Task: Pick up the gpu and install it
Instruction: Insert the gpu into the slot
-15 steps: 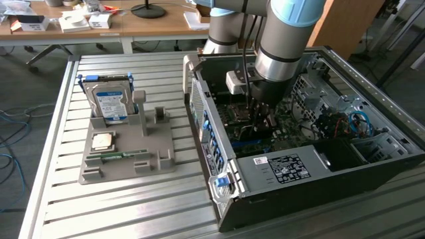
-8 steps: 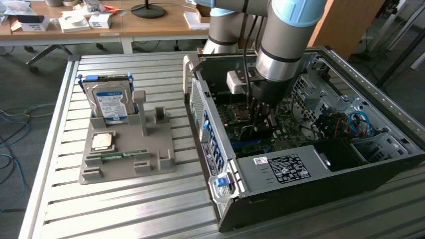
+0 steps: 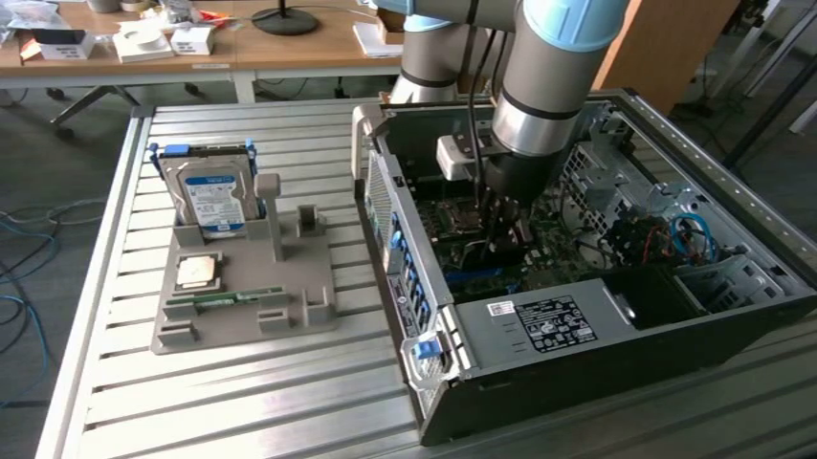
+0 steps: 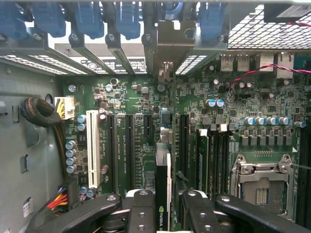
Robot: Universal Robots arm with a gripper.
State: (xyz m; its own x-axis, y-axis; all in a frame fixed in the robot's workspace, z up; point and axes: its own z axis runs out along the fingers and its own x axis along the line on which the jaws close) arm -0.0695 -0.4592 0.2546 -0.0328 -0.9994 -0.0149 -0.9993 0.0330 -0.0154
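Gripper (image 4: 163, 206) pinching gpu (image 4: 163, 187) edge-on above motherboard (image 4: 146, 97) slots, hard drive (image 3: 210, 196) on holder outside

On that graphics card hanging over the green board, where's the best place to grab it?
Pinch the gpu by its free top edge, flat faces between the gripper fingers, coming straight down from above. It stands on edge, so the bottom connector edge stays clear for the motherboard.

Lab, slatted aluminium workbench (image 3: 255, 382), opened computer case (image 3: 715, 316)

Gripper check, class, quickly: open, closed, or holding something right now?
Gripper: jaws closed on the thin dark expansion card with green logo, held edge-on over the green motherboard.
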